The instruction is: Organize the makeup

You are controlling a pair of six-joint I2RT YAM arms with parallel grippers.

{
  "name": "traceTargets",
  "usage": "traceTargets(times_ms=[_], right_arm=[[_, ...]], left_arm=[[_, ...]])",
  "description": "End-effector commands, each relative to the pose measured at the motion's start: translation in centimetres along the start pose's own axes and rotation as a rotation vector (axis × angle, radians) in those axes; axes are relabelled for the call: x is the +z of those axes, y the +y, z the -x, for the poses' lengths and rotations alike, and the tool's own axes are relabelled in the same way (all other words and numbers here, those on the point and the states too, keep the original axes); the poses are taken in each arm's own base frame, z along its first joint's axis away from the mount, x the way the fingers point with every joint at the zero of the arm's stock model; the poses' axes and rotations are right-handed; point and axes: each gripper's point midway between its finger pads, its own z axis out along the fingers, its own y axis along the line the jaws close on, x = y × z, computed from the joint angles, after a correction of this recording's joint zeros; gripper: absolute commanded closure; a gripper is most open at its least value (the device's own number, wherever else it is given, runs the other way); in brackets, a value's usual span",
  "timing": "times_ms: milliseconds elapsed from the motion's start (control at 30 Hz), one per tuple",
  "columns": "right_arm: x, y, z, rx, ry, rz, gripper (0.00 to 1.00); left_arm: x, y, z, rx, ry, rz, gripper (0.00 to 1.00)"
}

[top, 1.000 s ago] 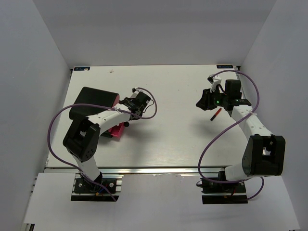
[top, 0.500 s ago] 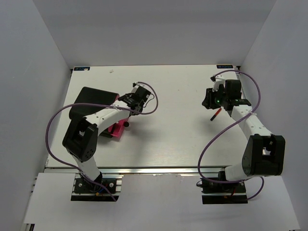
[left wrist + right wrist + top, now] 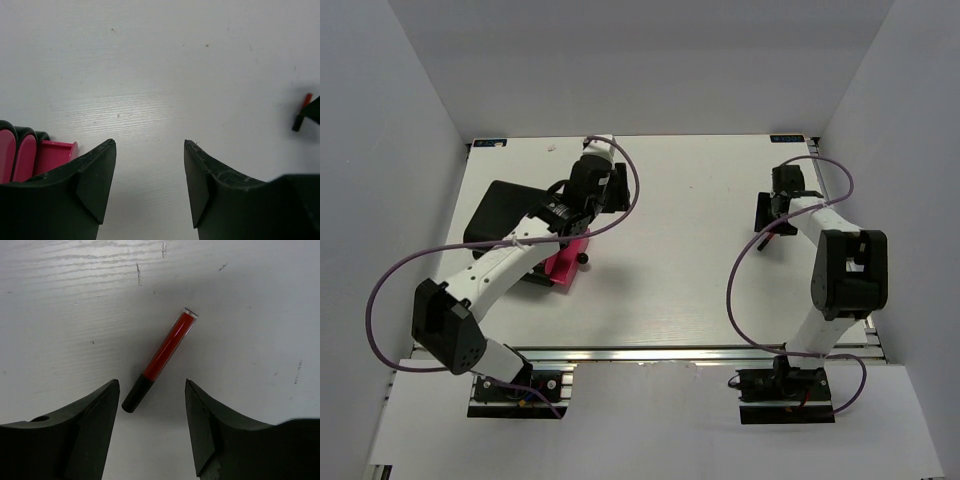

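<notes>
One piece of makeup shows: a slim red-and-black stick (image 3: 161,358) lying on the white table, its black cap pointing at my right gripper (image 3: 152,383). That gripper is open and hovers over the stick without touching it. In the top view the stick (image 3: 762,242) lies just in front of the right gripper (image 3: 772,215). My left gripper (image 3: 150,143) is open and empty above bare table. In the top view it (image 3: 608,190) is beside the black box. The stick also shows far right in the left wrist view (image 3: 302,112). No palettes are in view.
A big black box (image 3: 508,215) stands at the left, with a pink drawer (image 3: 561,265) pulled out toward the table's middle. The pink drawer fronts (image 3: 22,155) show at the left edge of the left wrist view. White walls close in the table on three sides.
My left arm has swung up and back from the pink drawer, its gripper now higher beside the box. My right arm has folded in, bringing its gripper right over the stick.
</notes>
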Motion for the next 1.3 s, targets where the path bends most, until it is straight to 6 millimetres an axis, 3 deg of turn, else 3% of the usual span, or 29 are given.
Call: traceTargets(times_ms=[0, 300, 433, 600, 733, 800, 833, 900, 933, 967, 1000, 1033, 1100, 1133, 1267], right_arm=[[0.5, -0.5, 0.5, 0.061, 0.03, -0.042, 0.4], [3.1, 0.3, -1.0, 0.147, 0.127, -0.04, 0.48], [4.0, 0.4, -2.5, 0.173, 0.18, -0.032, 0.59], [4.7, -0.6, -4.4, 0.229, 0.235, -0.022, 0.7], [4.7, -0.4, -4.1, 0.157, 0.203, 0.044, 0.86], [4.4, 1.2, -2.3, 0.088, 0.138, 0.161, 0.96], [3.4, 3.8, -1.4, -0.061, 0.093, 0.362, 1.0], [1.9, 6.1, -0.5, -0.208, 0.036, 0.528, 1.0], [-0.3, 9.1, 0.3, -0.296, -0.016, 0.724, 1.0], [-0.9, 9.7, 0.4, -0.435, -0.065, 0.778, 1.0], [-1.7, 11.0, -0.4, -0.512, -0.06, 0.836, 1.0], [-3.2, 13.8, -0.6, -0.644, -0.092, 0.92, 1.0], [-4.3, 16.3, -1.8, -0.863, -0.148, 0.996, 1.0], [-5.6, 18.9, -3.2, -0.976, -0.172, 1.066, 1.0], [-9.1, 24.4, -5.7, -1.426, -0.435, 1.159, 1.0]], left_arm=[[-2.2, -0.5, 2.0, -0.077, -0.067, -0.058, 0.33], [-4.7, 1.7, 1.9, -0.117, -0.102, 0.004, 0.33], [-6.0, 2.5, 2.8, -0.127, -0.133, 0.028, 0.32], [-8.6, 3.3, 5.2, -0.163, -0.217, 0.044, 0.26], [-10.7, 3.7, 7.4, -0.212, -0.295, 0.034, 0.19], [-11.3, 3.5, 8.0, -0.227, -0.31, 0.012, 0.18], [-11.6, 3.3, 8.3, -0.231, -0.31, -0.003, 0.18], [-11.6, 3.0, 8.5, -0.235, -0.303, -0.02, 0.17], [-11.4, 2.9, 8.4, -0.235, -0.292, -0.024, 0.17], [-11.6, 2.6, 8.7, -0.236, -0.292, -0.036, 0.17], [-11.5, 2.6, 8.8, -0.24, -0.29, -0.038, 0.17], [-11.6, 2.5, 8.9, -0.244, -0.292, -0.041, 0.17], [-12.0, 2.5, 9.5, -0.254, -0.309, -0.043, 0.16], [-12.3, 2.6, 9.9, -0.26, -0.322, -0.042, 0.16], [-14.0, 3.1, 11.4, -0.276, -0.367, -0.032, 0.16]])
